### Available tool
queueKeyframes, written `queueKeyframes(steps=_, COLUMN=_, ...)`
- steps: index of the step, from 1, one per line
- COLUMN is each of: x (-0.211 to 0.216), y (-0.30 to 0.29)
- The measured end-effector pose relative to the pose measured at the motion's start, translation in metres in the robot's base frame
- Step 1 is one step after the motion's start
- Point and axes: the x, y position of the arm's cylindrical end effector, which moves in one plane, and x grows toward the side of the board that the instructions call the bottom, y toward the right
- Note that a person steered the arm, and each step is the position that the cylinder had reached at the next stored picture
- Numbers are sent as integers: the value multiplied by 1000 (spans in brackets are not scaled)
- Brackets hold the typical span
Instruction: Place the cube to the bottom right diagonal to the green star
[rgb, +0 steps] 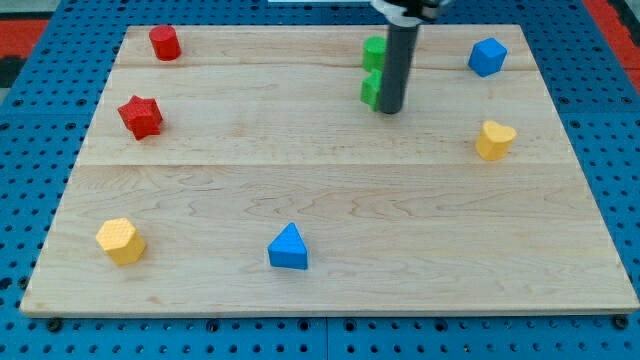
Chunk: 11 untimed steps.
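A pale wooden board (330, 200) fills most of the frame, lying on a blue perforated surface (30, 110) that shows around its edges. The dark rod comes down from the top centre of the frame, and my tip (390, 110) rests on the board in the upper middle, just right of centre. There is no claw on this arm to be open or closed; it ends only in that straight rod, which holds nothing. Two green blocks sit right against the rod's left side and are partly hidden by it: an upper green block (374, 52) near the top edge of the board, and a lower green block (371, 89) just below it, touching or nearly touching the rod close to my tip. With so much of each covered, I cannot tell which of them is the star and what shape the other is. The blue cube (487, 56) stands in the upper right of the board, well apart from my tip and at about the same height in the frame as the upper green block. Below it, on the right side, lies a yellow heart-shaped block (495, 140). In the upper left corner stands a red cylinder (164, 43), and below it, on the left side, a red star (140, 116). Near the lower left corner sits a yellow hexagonal block (121, 240), and at the lower centre a blue triangular block (289, 248).
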Motion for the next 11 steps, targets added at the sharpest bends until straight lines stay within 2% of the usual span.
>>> queueKeyframes(steps=1, x=-1, y=-12)
queueKeyframes(steps=3, x=-62, y=-7)
queueKeyframes(steps=4, x=-46, y=49)
queueKeyframes(steps=5, x=-45, y=150)
queueKeyframes(steps=6, x=-48, y=227)
queueKeyframes(steps=7, x=-87, y=241)
queueKeyframes(steps=8, x=-103, y=220)
queueKeyframes(steps=10, x=-90, y=134)
queueKeyframes(steps=11, x=-69, y=109)
